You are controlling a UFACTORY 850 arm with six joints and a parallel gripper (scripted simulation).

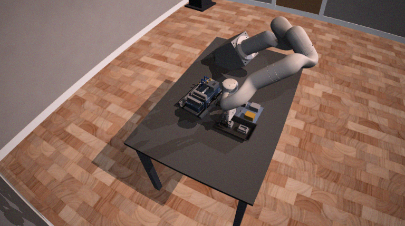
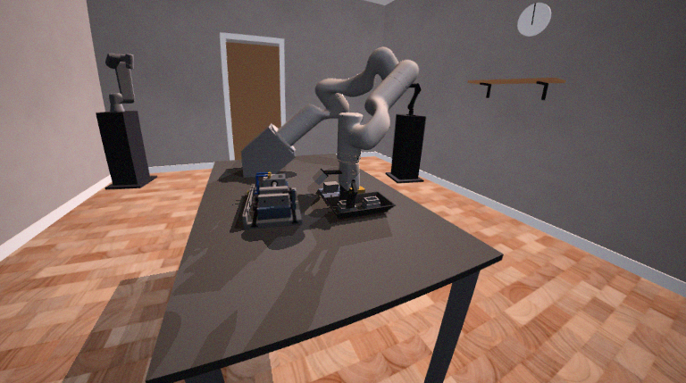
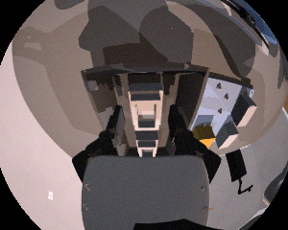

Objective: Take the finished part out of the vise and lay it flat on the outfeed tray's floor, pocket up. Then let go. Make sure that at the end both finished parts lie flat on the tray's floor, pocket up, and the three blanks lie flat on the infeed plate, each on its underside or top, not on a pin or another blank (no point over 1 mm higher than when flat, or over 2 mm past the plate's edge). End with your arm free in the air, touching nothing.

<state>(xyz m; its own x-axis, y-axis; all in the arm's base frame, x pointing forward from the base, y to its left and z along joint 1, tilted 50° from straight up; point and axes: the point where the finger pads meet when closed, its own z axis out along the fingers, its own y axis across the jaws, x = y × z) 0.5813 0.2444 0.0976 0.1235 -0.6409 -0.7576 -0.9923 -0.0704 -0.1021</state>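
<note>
Finished part (image 3: 147,129) lies on the dark outfeed tray (image 2: 384,205), between the gripper's (image 3: 147,126) parted fingers, beside another pocketed part (image 1: 242,128).

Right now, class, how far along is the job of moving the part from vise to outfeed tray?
Done: the vise no longer has the gripper at it, and the part sits low in the outfeed tray. In hand: the gripper is open around the part, letting go. Left: lifting away; whether the pocket faces up cannot be confirmed.
</note>
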